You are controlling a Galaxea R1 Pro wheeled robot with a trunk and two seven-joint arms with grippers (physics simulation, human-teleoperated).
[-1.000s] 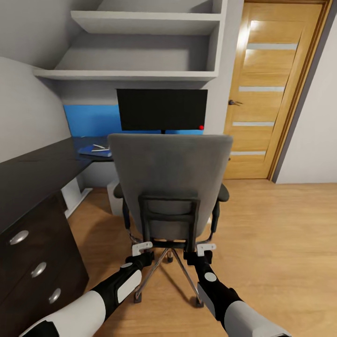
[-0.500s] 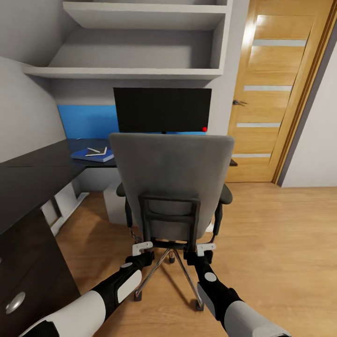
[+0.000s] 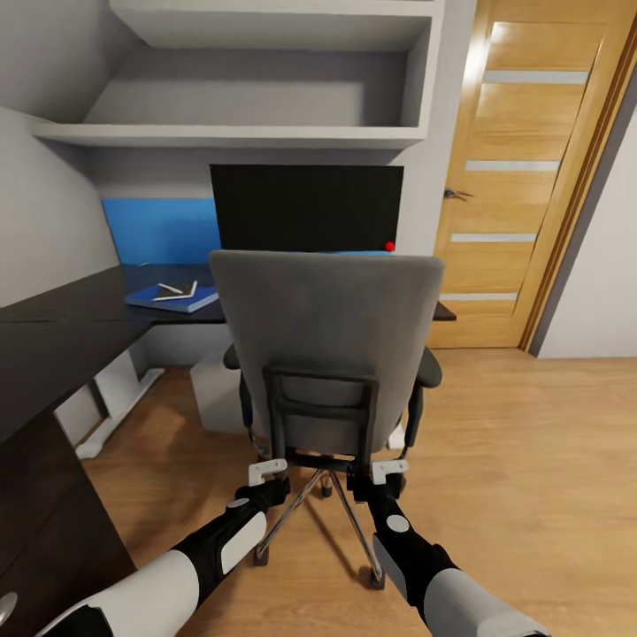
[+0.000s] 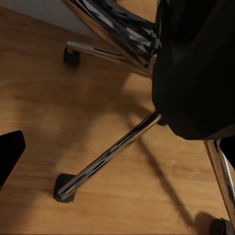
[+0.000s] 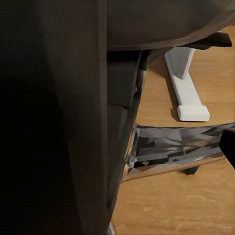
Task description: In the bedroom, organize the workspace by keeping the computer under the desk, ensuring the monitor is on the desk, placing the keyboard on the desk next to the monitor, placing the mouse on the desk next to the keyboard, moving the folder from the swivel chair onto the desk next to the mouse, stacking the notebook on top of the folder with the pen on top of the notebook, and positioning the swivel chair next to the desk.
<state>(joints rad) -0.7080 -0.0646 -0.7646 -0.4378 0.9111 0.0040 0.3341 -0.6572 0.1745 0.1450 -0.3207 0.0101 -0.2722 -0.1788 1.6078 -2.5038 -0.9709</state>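
Observation:
The swivel chair (image 3: 326,341) stands with its grey back to me, in front of the black desk (image 3: 80,318). My left gripper (image 3: 265,473) and right gripper (image 3: 382,471) sit against the black frame at the foot of the chair's back, fingers spread. The left wrist view looks down on the chair's chrome legs (image 4: 107,156). The monitor (image 3: 305,208) stands on the desk behind the chair. The blue folder (image 3: 172,298) lies on the desk left of the monitor, with thin pale items on top. The pale computer (image 3: 215,389) sits under the desk. Keyboard and mouse are hidden behind the chair.
The desk's drawer pedestal (image 3: 44,531) is close on my left. A wooden door (image 3: 522,177) is at the right, with open wood floor (image 3: 531,460) before it. Grey shelves (image 3: 257,133) hang above the monitor. A white desk foot (image 5: 188,90) rests on the floor beyond the chair.
The view has advanced toward the desk: monitor, folder and door look nearer, and the pedestal has slid off to the left. Chair and grippers keep the same place in the picture.

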